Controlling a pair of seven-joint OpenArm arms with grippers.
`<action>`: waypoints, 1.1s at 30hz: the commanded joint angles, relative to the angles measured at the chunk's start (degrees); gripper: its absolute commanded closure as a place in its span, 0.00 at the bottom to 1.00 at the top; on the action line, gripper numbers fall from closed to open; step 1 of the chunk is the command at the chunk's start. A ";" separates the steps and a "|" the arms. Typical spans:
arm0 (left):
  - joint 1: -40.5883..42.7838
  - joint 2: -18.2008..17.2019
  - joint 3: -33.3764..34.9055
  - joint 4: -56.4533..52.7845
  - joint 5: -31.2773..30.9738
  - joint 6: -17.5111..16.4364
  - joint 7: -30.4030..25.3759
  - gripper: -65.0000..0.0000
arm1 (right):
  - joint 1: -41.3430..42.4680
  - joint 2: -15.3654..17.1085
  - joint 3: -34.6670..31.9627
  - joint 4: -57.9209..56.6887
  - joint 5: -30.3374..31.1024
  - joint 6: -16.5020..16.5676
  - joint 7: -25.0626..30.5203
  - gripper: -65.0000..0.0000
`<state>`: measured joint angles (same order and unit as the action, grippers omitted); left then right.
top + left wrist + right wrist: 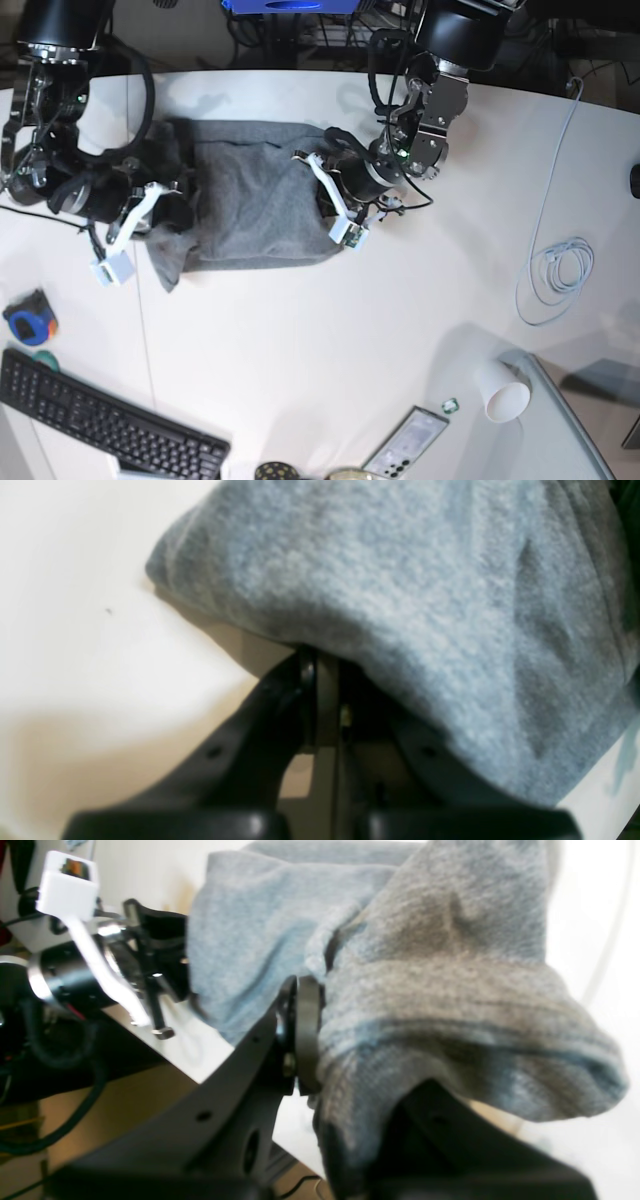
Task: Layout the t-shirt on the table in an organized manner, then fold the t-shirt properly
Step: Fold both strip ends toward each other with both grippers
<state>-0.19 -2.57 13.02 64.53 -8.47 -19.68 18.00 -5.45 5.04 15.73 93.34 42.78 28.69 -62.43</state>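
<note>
Left wrist view: the white surface (75, 630) runs pale and bare to the left, shading to tan where a shadow falls near the bottom. The heather-grey t-shirt (400, 605) fills the upper right, its rounded folded edge lifted a little above the surface. The left gripper (327, 680) has its black fingers (260, 720) pressed together at that edge, clenched on the cloth.

Right wrist view: the t-shirt (450, 990) bunches over the right gripper (320, 1040), whose fingers (305, 1035) are closed tight with a thick fold of fabric pinched between them. Beyond, more grey cloth reaches toward the other arm (90, 975), which carries a small white box (67, 885). The surface edge (200, 1060) cuts across below, with dark floor and cables underneath; to the right the tabletop glares white.

Base view: the t-shirt (255, 195) lies as a rough rectangle near the far edge of the surface (320, 330), one end trailing down at the left. The right gripper (165, 215) grips it at the left side of the picture, the left gripper (335, 195) at the right. Wide open tabletop spreads in front of the shirt. At the margins sit a black keyboard (105, 425), a blue tape measure (28, 322), a coiled white cable (560, 265), a white paper cup (503, 390) and a phone (412, 440), all well apart from the cloth.
</note>
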 commanded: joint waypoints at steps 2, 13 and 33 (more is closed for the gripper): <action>-0.65 -0.11 -0.05 0.92 -0.19 -0.05 -0.28 1.00 | 0.93 -0.86 0.14 1.21 1.13 -0.25 0.41 0.99; -0.65 -0.29 -0.05 0.92 0.07 -0.05 -0.11 1.00 | 1.28 -1.30 -9.70 1.12 1.13 -3.32 5.07 0.99; -0.03 -0.55 -0.05 5.14 0.07 0.21 0.24 1.00 | 2.42 -1.92 -19.55 -6.18 1.04 -8.16 13.07 0.99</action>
<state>0.69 -3.33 12.97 68.45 -7.73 -19.29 19.66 -3.73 2.85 -3.92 86.32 42.52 20.29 -50.28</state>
